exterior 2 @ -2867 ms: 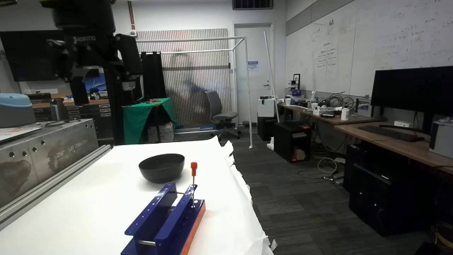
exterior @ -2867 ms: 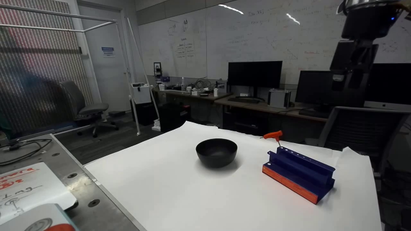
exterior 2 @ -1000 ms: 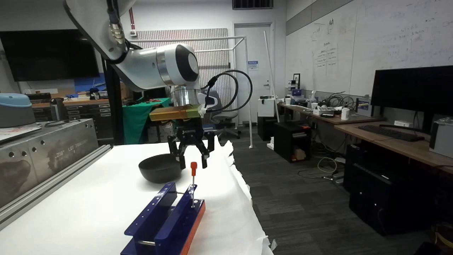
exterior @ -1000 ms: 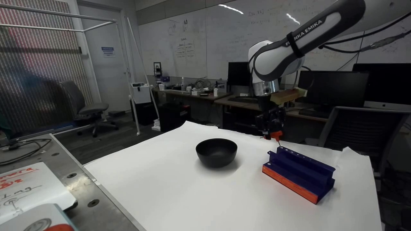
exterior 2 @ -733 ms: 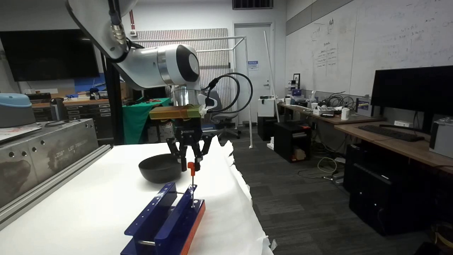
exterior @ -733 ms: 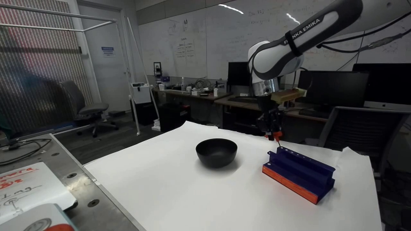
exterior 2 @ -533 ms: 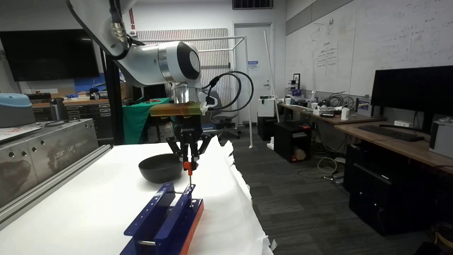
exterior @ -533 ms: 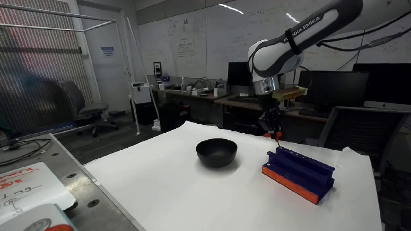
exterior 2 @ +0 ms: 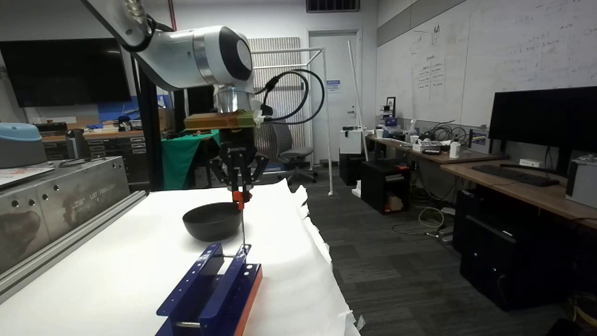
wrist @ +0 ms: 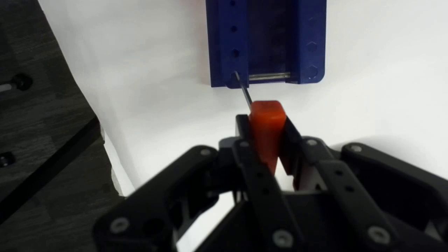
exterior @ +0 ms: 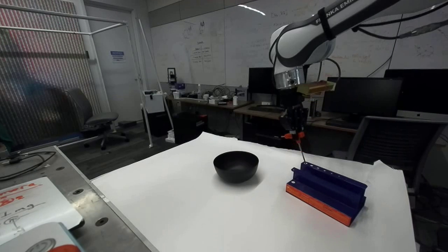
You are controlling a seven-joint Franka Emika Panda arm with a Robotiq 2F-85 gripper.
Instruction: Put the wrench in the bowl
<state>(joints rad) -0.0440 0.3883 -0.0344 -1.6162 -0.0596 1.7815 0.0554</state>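
Note:
The wrench (exterior: 302, 151) has an orange-red T-shaped handle and a thin metal shaft. My gripper (wrist: 267, 126) is shut on that handle, with one finger pressed against each side. In both exterior views the wrench leans a little, handle up. Its shaft runs down to the end hole of the blue ridged block (exterior: 325, 187); the lower tip is at or inside that hole, and I cannot tell which. The black bowl (exterior: 236, 170) stands upright on the white-covered table, apart from the block and the gripper. From an exterior view, the bowl (exterior 2: 207, 226) shows behind the wrench.
The blue block (exterior 2: 217, 291) with its orange-red base rests on the white paper (exterior: 196, 210). A metal rail (exterior 2: 70, 242) borders one side of the table. An office chair (exterior: 395, 147) and desks with monitors stand beyond the table edge.
My gripper has come down to the wrench, closed on its handle and risen, drawing much of the shaft up through the block. The wrench now leans, and the block has shifted slightly.

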